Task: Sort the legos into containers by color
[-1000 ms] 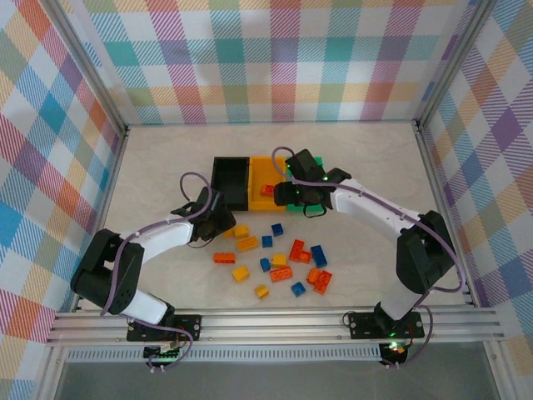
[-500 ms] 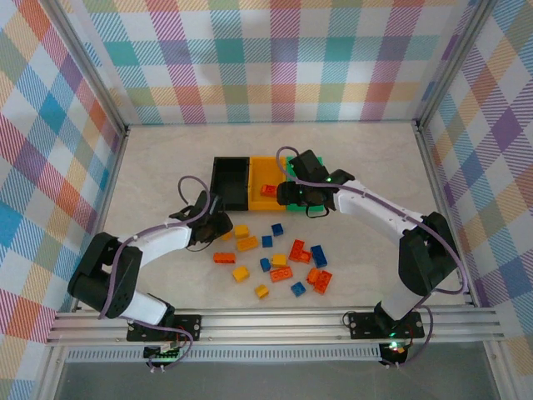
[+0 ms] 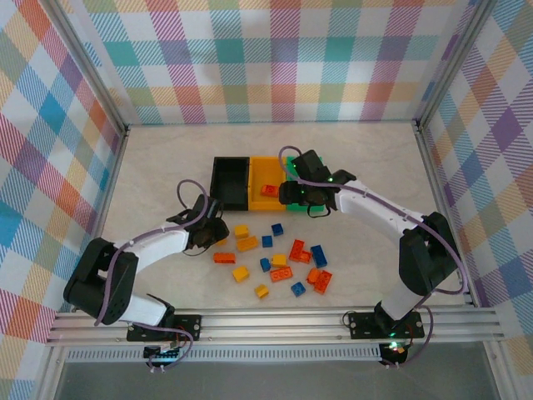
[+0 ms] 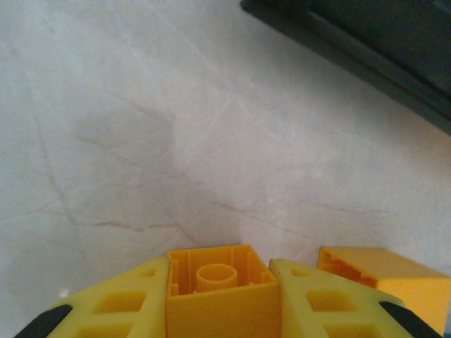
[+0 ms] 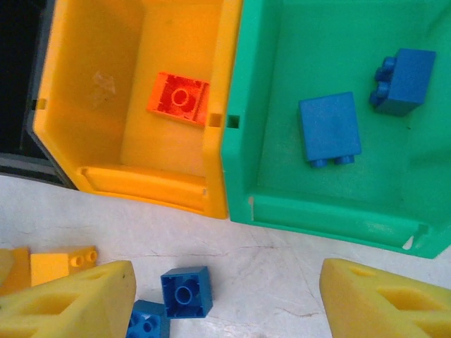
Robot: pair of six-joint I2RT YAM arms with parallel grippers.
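Note:
In the left wrist view a yellow lego (image 4: 222, 303) sits hollow side up between the fingers of my left gripper (image 4: 218, 264), with both pads against its sides. From above, that left gripper (image 3: 213, 230) is low on the table, left of the pile of loose legos (image 3: 279, 260). My right gripper (image 3: 291, 198) hangs open at the front edge of the containers. Below it, the orange-yellow bin (image 5: 141, 184) holds a red lego (image 5: 179, 98). The green bin (image 5: 243, 190) holds two blue legos (image 5: 329, 128). A blue lego (image 5: 187, 291) lies on the table between the open right gripper's (image 5: 227, 274) fingers.
The black bin (image 3: 230, 182) stands at the left end of the row, its corner also in the left wrist view (image 4: 366, 49). Another yellow lego (image 4: 384, 282) lies just right of the left fingers. Metal rails (image 3: 275, 321) run along the near edge, with checkered walls around.
My left gripper has sunk towards the table and closed in on the yellow lego. The right gripper has drifted only slightly and stays open.

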